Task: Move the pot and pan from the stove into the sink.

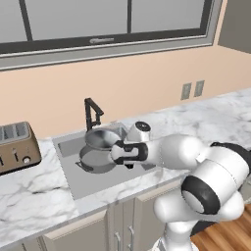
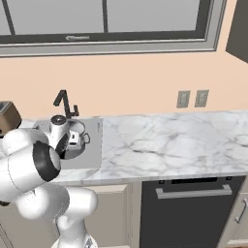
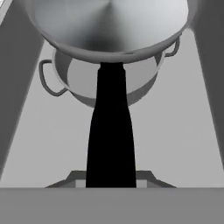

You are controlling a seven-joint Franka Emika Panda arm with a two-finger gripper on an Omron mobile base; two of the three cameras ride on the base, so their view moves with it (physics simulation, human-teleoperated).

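The two dark fingers (image 3: 110, 178) of the white arm are drawn close together and pinch the long straight black handle (image 3: 110, 127) of the shallow round grey metal pan (image 3: 109, 26); in the hand view the handle runs from between the fingertips straight up to the pan's bowl. The pan is held above the rectangular grey metal sink (image 1: 73, 169) set into the white marble table (image 1: 29, 186). In the left base view the pan (image 1: 102, 138) hangs over the sink's back half, just in front of the slim black faucet (image 1: 91, 113) at the sink's rear edge.

Under the pan, on the sink floor, sits the wide round grey metal pot (image 3: 87, 85) with straight sides and two small dark loop handles; the hand view shows one loop at each side of it, and the pan's bowl covers much of it. In the left base view the pot (image 1: 96, 160) lies in the middle of the sink, below and slightly in front of the pan. Whether pan and pot touch cannot be told.

A brown metal toaster (image 1: 17, 147) stands on the table to the left of the sink.
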